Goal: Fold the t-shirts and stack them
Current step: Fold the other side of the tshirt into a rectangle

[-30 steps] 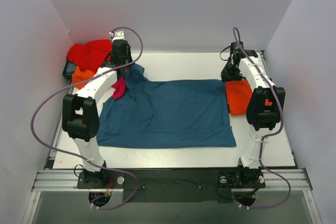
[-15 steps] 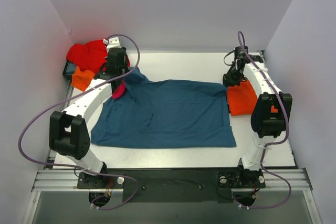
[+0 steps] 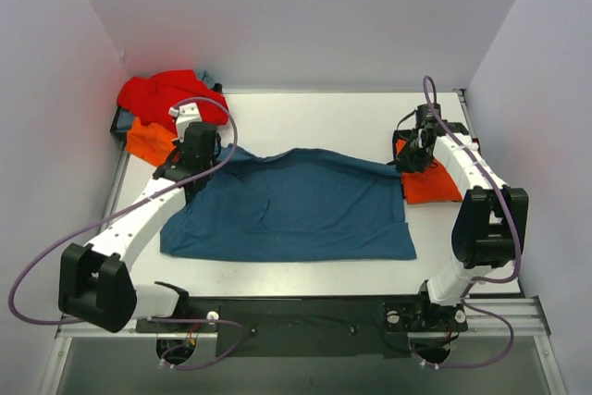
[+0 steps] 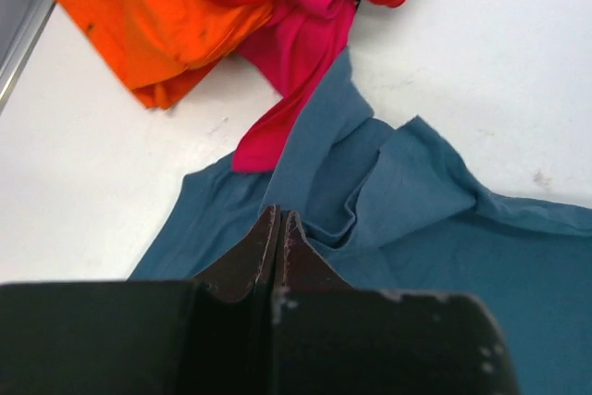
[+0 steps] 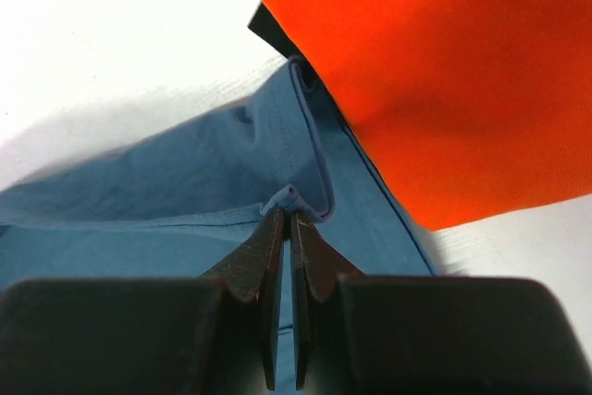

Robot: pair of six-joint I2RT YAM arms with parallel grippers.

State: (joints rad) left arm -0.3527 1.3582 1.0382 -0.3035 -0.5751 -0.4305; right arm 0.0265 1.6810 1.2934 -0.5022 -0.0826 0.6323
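Teal blue t-shirt spread on the white table, near hem flat and close to the table's near edge; its far edge is rumpled and drawn in between the two arms. Left gripper has its fingers pressed together, pinching the shirt's far-left part, fabric bunched at the tips; right gripper is also closed, clamped on a fold of hem at the far-right corner. Folded orange t-shirt lies just beside that corner, touching the teal edge, on the right side of the table. Farther back at the far-left corner is a heap: crumpled orange t-shirt; magenta pink t-shirt trailing onto the teal one; red t-shirt on top.
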